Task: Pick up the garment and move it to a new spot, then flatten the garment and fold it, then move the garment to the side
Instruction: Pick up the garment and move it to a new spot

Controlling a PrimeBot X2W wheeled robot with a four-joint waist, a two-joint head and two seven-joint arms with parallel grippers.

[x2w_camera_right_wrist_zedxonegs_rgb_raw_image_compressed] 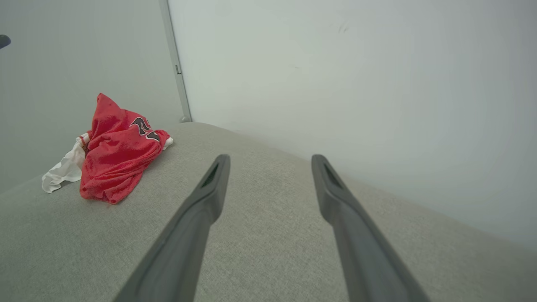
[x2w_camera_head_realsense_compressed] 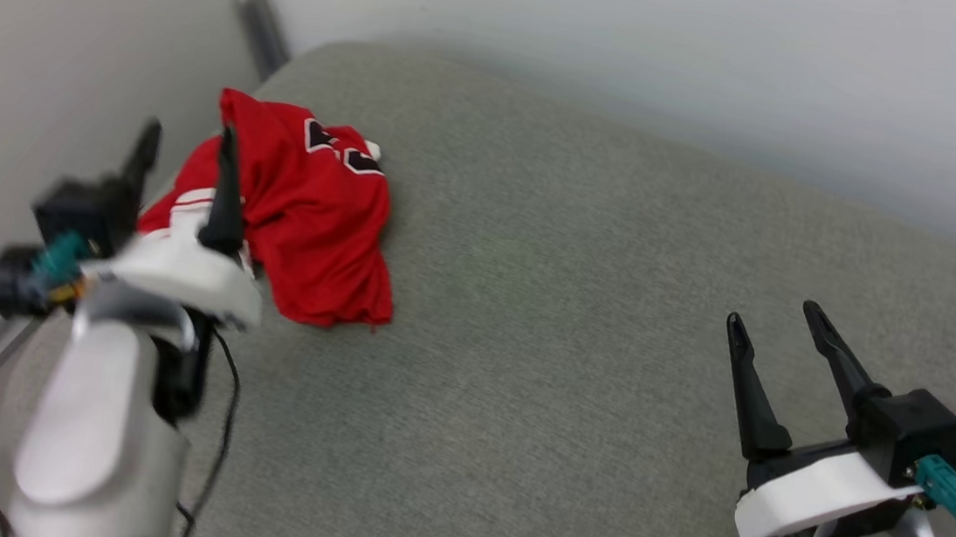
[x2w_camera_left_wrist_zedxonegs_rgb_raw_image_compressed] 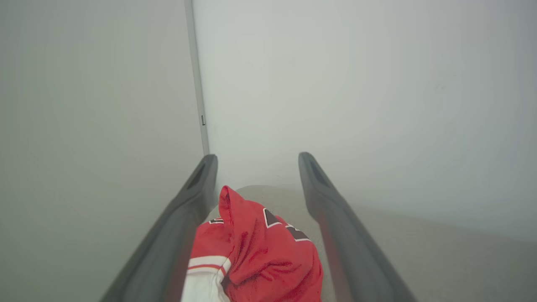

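While the right gripper (x2w_camera_head_realsense_compressed: 773,314) is held level well above the grey woven cushion (x2w_camera_head_realsense_compressed: 568,330), long dark fingers spread and empty, the left gripper (x2w_camera_head_realsense_compressed: 191,132) is out ahead, jaws equally wide and holding nothing, aimed at the crumpled bright red soft T-shirt with white sleeves (x2w_camera_head_realsense_compressed: 315,227). It lies heaped in the cushion's far left corner by the pale wall (x2w_camera_head_realsense_compressed: 640,39), so the left arm seems placed to pinch it first.
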